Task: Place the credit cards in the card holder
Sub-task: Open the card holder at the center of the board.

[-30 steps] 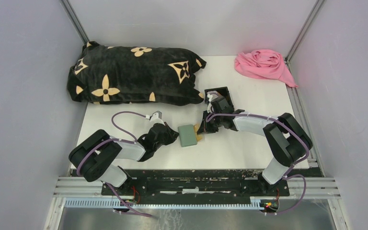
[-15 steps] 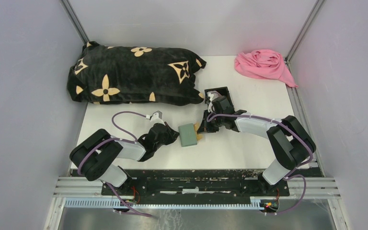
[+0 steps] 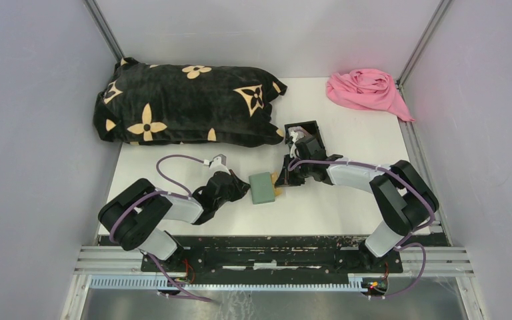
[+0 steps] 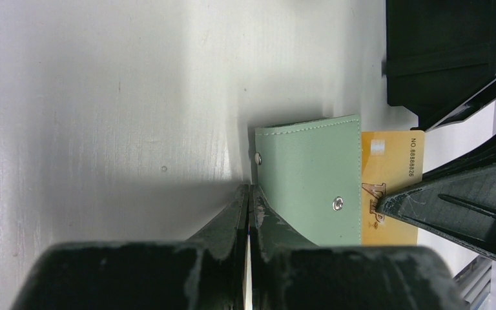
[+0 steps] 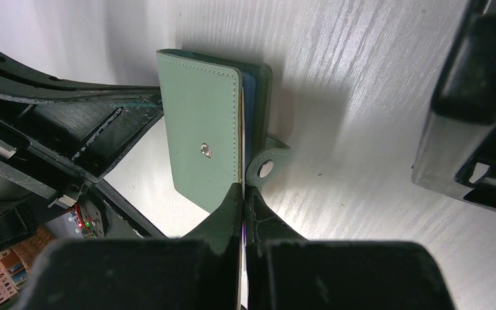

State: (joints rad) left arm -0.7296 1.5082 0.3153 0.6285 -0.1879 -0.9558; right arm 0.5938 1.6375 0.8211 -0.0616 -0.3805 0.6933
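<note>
Flanking the card holder [image 4: 310, 174] sit left claw [image 4: 250, 190] and right claw [image 5: 243, 188].

the card holder [image 3: 261, 187] lies on the table [image 3: 347, 200], near the middle of its front half, between the two grippers. the left gripper [image 3: 243, 189] sits at the holder's left edge, fingertips together and touching it. a credit card [image 4: 391, 171] sticks out of the holder's right side, and the right gripper [image 3: 283, 179] is pinched onto that card. a box [image 3: 303, 125] stands just behind the right gripper. a pillow [image 3: 187, 103] fills the far left of the table. a cloth [image 3: 368, 90] lies in the far right corner, well apart.
</note>
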